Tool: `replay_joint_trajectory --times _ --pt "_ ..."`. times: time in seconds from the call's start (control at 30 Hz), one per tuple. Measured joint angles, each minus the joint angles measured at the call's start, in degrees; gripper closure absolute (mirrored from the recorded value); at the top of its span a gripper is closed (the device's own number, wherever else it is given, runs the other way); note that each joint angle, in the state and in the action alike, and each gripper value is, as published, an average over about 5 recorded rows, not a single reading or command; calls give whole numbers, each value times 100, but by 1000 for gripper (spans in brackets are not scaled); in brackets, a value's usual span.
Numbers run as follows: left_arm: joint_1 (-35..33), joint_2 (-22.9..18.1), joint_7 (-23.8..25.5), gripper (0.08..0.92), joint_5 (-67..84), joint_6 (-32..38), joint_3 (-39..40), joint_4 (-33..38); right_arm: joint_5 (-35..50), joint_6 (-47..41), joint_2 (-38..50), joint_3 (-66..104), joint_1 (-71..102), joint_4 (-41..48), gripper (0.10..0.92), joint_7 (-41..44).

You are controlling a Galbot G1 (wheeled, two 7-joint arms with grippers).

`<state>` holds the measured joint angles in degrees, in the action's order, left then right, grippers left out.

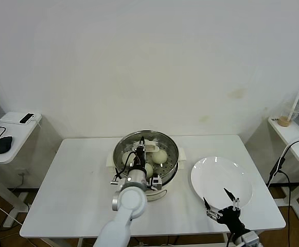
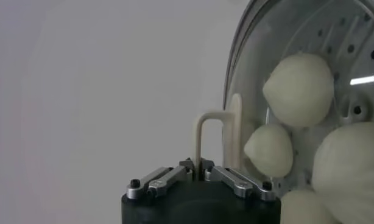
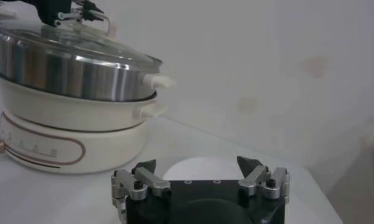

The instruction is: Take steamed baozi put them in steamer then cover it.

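Note:
The steamer (image 1: 173,147) stands mid-table, a shiny steel pot (image 3: 77,76) on a white base. Inside it lie several cream-white baozi (image 1: 160,155), seen through the glass in the left wrist view (image 2: 298,89). The clear glass cover (image 3: 83,42) lies over the pot. My left gripper (image 1: 140,153) is above the pot's middle, shut on the cover's cream handle (image 2: 202,131), which stands between its jaws (image 2: 198,167). My right gripper (image 1: 215,194) hovers open and empty at the near rim of the white plate (image 1: 222,177), right of the steamer (image 3: 196,163).
The white table (image 1: 77,190) ends close in front of the right gripper. A side desk (image 1: 10,135) with a mouse stands at far left. A shelf with a cup (image 1: 288,119) stands at far right. A cable hangs by the table's right edge.

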<state>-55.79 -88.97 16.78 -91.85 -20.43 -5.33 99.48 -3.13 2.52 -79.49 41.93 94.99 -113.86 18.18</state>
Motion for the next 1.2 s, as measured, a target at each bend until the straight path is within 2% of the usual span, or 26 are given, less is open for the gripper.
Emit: replay_joint_trajectory --times 0.1,0.2,0.57,0.83,1.03,1.2 --pt "0 -33 -3 855 15 -2 -8 -11 -1 0 2 -1 1 0 203 11" --pt "-23 -54 -10 807 45 -10 -21 -1 -3 0 6 -3 1 1 203 16" --pt "-182 7 -34 491 152 0 -6 232 -17 -2 13 -28 0 19 203 31" --pt "-496 195 -93 265 319 79 26 727 -29 4 5 -40 10 46 203 32" --pt "-891 442 -209 180 617 179 31 1298 -34 24 -9 -63 23 57 203 32" --pt "-1328 697 -395 177 1117 300 -81 1919 -36 44 -8 -80 32 79 203 30"
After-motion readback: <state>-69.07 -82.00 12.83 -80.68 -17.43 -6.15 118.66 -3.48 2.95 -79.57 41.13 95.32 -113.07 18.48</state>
